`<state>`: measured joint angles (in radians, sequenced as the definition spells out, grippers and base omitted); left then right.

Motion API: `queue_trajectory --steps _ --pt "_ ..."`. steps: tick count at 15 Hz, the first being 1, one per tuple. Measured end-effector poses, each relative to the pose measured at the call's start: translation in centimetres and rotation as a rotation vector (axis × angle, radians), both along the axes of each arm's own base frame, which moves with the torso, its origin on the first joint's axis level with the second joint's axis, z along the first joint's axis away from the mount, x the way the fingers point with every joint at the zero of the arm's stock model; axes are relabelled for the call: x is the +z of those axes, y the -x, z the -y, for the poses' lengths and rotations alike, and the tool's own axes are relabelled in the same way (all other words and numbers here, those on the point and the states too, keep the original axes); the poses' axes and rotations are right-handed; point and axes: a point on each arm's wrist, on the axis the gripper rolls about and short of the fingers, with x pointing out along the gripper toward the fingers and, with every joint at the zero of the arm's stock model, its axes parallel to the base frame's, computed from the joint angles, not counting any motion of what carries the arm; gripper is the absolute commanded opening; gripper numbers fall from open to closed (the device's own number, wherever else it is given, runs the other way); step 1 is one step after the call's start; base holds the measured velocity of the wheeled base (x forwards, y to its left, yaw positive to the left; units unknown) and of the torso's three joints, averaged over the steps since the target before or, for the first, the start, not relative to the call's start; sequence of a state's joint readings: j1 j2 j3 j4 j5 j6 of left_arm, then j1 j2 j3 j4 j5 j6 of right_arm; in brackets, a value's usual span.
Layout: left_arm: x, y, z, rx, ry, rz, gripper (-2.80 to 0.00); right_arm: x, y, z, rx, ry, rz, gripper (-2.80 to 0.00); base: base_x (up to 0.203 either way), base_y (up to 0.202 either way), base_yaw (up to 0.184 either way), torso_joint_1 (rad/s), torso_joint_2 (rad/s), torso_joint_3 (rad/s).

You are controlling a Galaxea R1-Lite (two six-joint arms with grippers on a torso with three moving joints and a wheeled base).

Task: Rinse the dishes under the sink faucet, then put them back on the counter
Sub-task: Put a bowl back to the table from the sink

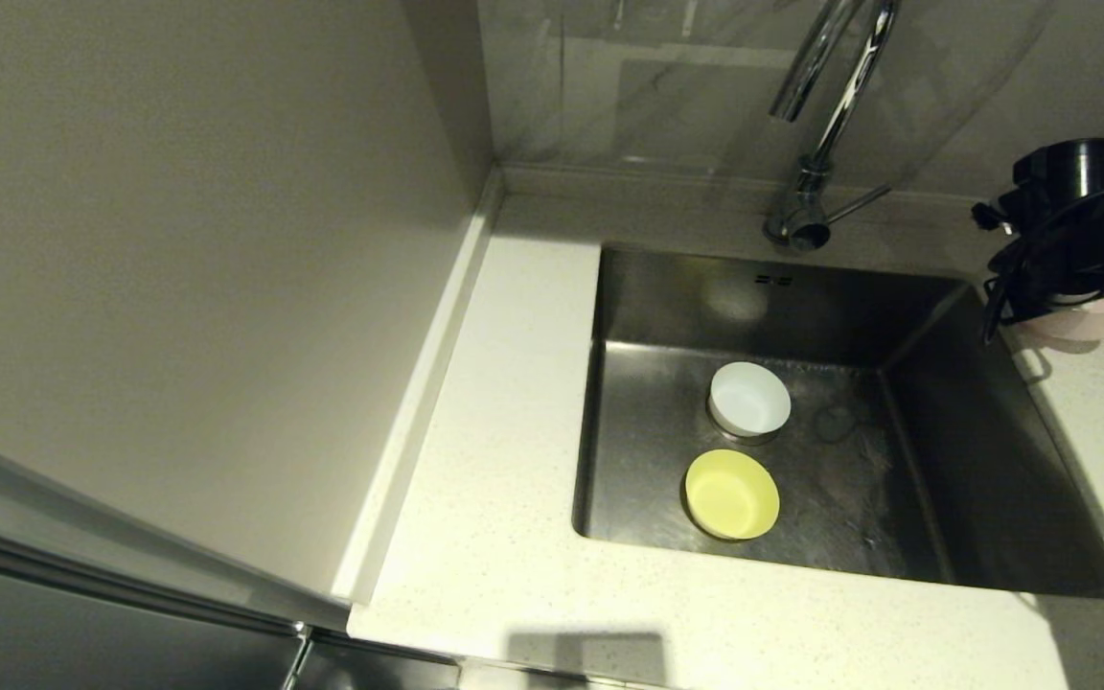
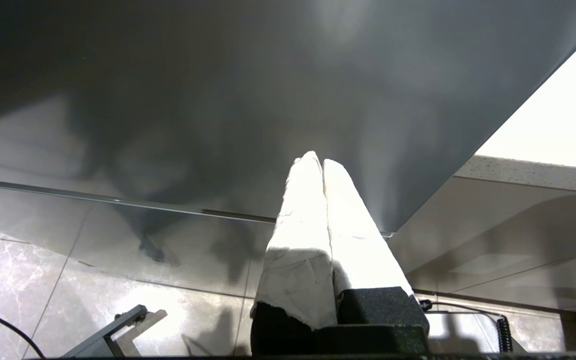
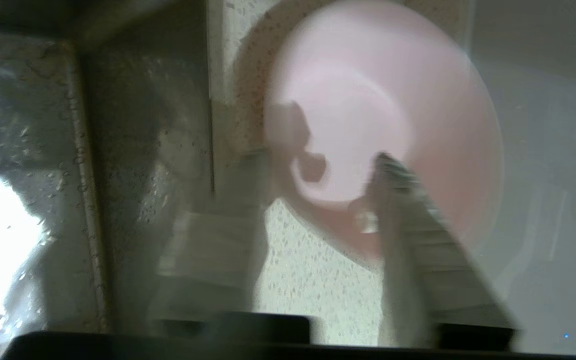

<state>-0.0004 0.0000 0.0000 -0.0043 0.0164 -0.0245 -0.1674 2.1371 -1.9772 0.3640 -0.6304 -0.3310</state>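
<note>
1. Right gripper (image 3: pixel 318 200) over the counter (image 1: pixel 475 498) at the far right, beside the sink (image 1: pixel 993 460); fingers (image 3: pixel 408 210) spread apart, straddling the near rim of the pink bowl (image 3: pixel 383 110), one finger outside, one over the inside. Hard to tell through the motion blur whether either finger touches the rim.
2. Pink bowl sitting upright on the counter just right of the sink edge, mostly hidden under the arm in the head view.
3. Likely step in hand: either letting go of this bowl after setting it down or closing on it. If letting go, best done by opening fully and lifting straight up, so the rim is not dragged towards the sink edge close by. If gripping, better to centre the rim between the fingers before closing, since a thin wet wall may slip.
4. Left gripper (image 2: pixel 318 165) parked low, away from the sink, fingers pressed together on nothing.
5. Count of bowls: three. One white bowl (image 1: pixel 749 399) on the sink floor towards the far side, one yellow bowl (image 1: pixel 732 494) just nearer, apart from it, one pink on the counter.
6. Count of the rest: one sink, one faucet (image 1: pixel 825 105) at its far edge, no water stream visible.
</note>
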Motion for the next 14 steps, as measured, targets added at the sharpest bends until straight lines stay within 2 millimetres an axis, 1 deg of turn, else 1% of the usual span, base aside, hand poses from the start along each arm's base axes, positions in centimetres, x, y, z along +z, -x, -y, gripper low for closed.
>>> queue_trajectory --steps 2,4,6,7,9,11,12,14 --pt "0.0 0.0 0.0 0.000 0.000 0.000 -2.80 -0.2 -0.2 0.1 -0.006 0.003 0.004 0.00 0.000 0.000 0.000 0.000 0.00 0.000" --pt "0.0 0.0 0.0 0.000 0.000 0.000 -2.80 0.3 0.0 0.0 -0.006 0.006 0.026 0.00 0.000 0.000 0.000 0.000 0.00 0.000" --pt "0.0 0.0 0.0 0.000 0.000 0.000 -2.80 1.7 0.6 -0.8 0.011 0.011 0.062 0.00 0.000 0.000 0.000 0.000 0.00 0.000" --pt "0.0 0.0 0.0 0.000 0.000 0.000 -2.80 2.8 1.2 -1.5 0.027 0.015 0.088 0.00 0.000 0.000 0.000 0.000 0.00 0.000" --pt "0.0 0.0 0.0 0.000 -0.001 0.000 -2.80 5.4 2.8 -3.4 0.088 0.015 0.147 0.00 0.000 0.000 0.000 0.000 0.00 0.000" --pt "0.0 0.0 0.0 0.000 0.000 0.000 -2.80 7.4 4.7 -6.5 0.198 -0.009 0.178 0.00 0.000 0.000 0.000 0.000 0.00 0.000" --pt "0.0 0.0 0.0 0.000 0.000 0.000 -2.80 7.6 5.6 -7.8 0.247 -0.031 0.155 0.00 0.000 0.000 0.000 0.000 0.00 0.000" --pt "0.0 0.0 0.0 0.000 -0.001 0.000 -2.80 7.3 7.2 -10.1 0.331 -0.145 0.092 0.00 0.000 0.000 0.000 0.000 0.00 0.000"
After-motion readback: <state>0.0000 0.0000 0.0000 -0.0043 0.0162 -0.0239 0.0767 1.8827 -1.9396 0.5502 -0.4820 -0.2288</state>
